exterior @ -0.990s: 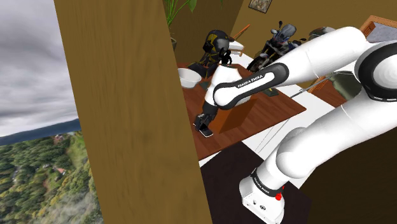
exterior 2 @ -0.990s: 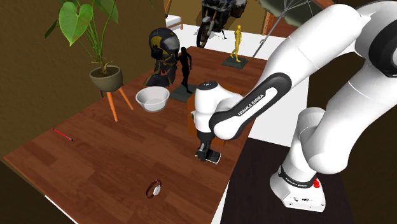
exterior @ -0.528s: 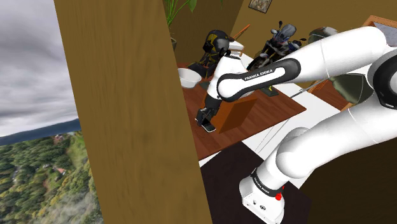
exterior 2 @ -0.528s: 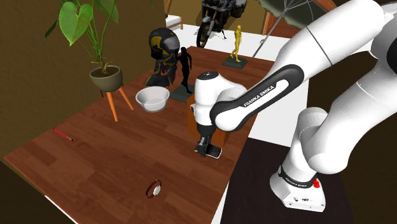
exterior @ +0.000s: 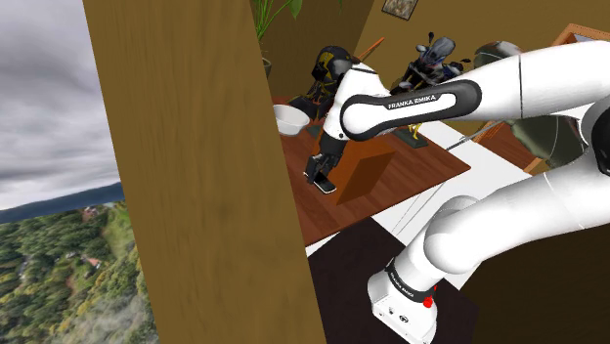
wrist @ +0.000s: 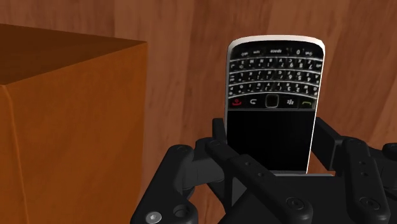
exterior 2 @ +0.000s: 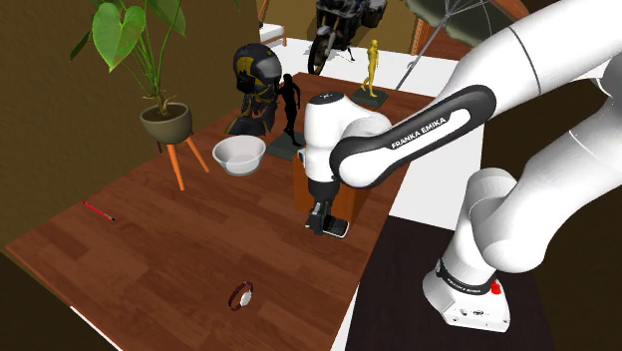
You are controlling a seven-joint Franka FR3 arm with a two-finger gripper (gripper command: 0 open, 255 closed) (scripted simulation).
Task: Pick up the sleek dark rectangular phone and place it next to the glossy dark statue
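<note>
My gripper [wrist: 270, 139] is shut on a black keypad phone [wrist: 272, 95], clasping its lower screen half between both fingers, keypad end pointing away. In the second exterior view the gripper [exterior 2: 321, 217] hangs a little above the wooden table [exterior 2: 179, 249] with the phone [exterior 2: 334, 228] held roughly flat, right beside an orange-brown box [exterior 2: 346, 202]. The glossy black figure statue [exterior 2: 290, 105] stands further back, past the box, beside a dark helmet [exterior 2: 254, 72]. In the shoulder view the gripper [exterior: 320, 174] and phone [exterior: 324, 184] hang at the box's [exterior: 364, 171] left.
A white bowl [exterior 2: 239, 154], a potted plant on a stand [exterior 2: 164, 122], a red pen [exterior 2: 99, 211] and a small wristwatch [exterior 2: 240, 296] lie on the table. A gold figurine [exterior 2: 371, 65] stands at the far end. A wooden panel [exterior: 205, 176] blocks the shoulder view's left.
The gripper has risen with the phone clasped in it and shifted a little toward the far end of the table, closer alongside the box. The arm's elbow has swung back and downward.
</note>
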